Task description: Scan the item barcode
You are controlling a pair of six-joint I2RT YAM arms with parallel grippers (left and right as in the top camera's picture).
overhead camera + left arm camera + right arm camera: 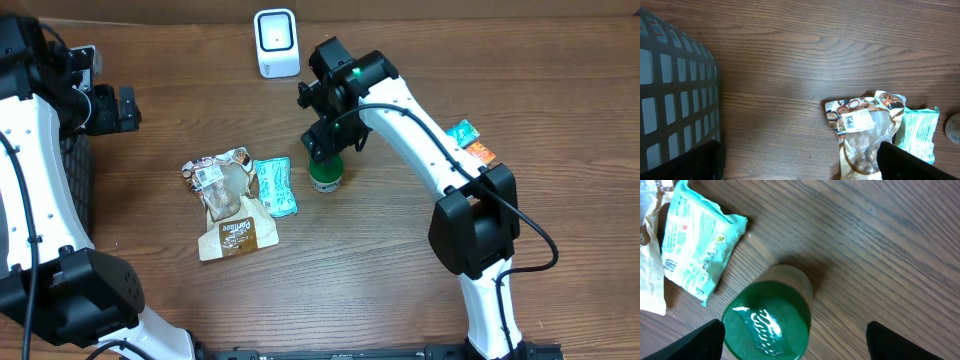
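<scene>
Hovering over the green-lidded jar (767,320), the right pincer (795,337) gapes wide.

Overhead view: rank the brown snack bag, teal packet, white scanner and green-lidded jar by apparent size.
1. Brown snack bag, clearly largest.
2. White scanner and teal packet: they look about alike, so no ranking between them.
3. Green-lidded jar, smallest, though the right gripper covers part of it.
</scene>
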